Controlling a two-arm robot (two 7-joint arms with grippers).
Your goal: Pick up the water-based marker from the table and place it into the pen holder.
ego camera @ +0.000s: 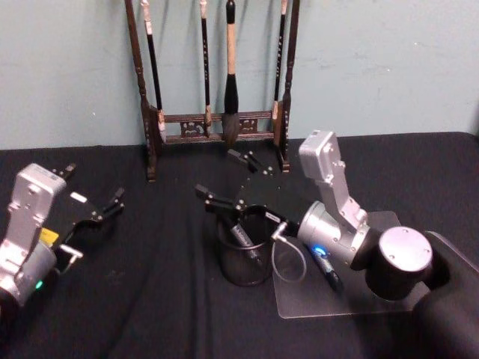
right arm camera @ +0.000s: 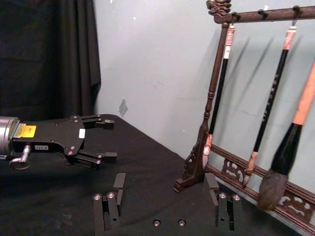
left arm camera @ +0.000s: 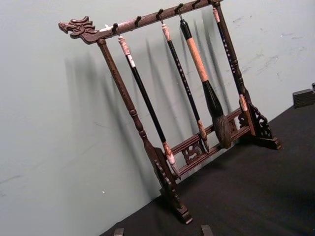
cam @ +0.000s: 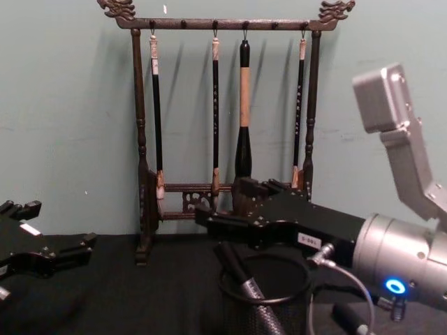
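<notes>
The pen holder (ego camera: 244,263), a black wire-mesh cup, stands mid-table, and its rim (cam: 266,280) also shows in the chest view. A dark marker (ego camera: 245,239) leans inside it, its top poking above the rim (cam: 239,273). My right gripper (ego camera: 215,173) hovers open just above and behind the cup, nothing between its fingers (cam: 221,203). In the right wrist view the fingertips (right arm camera: 212,184) stand wide apart. My left gripper (ego camera: 94,185) is open and idle at the table's left (cam: 59,225), and also shows farther off in the right wrist view (right arm camera: 110,140).
A tall dark wooden brush rack (ego camera: 217,127) with several hanging brushes stands at the back against the wall (left arm camera: 162,147). A clear tray (ego camera: 329,299) lies right of the cup under my right arm, with another dark pen (ego camera: 328,272) on it. Black cloth covers the table.
</notes>
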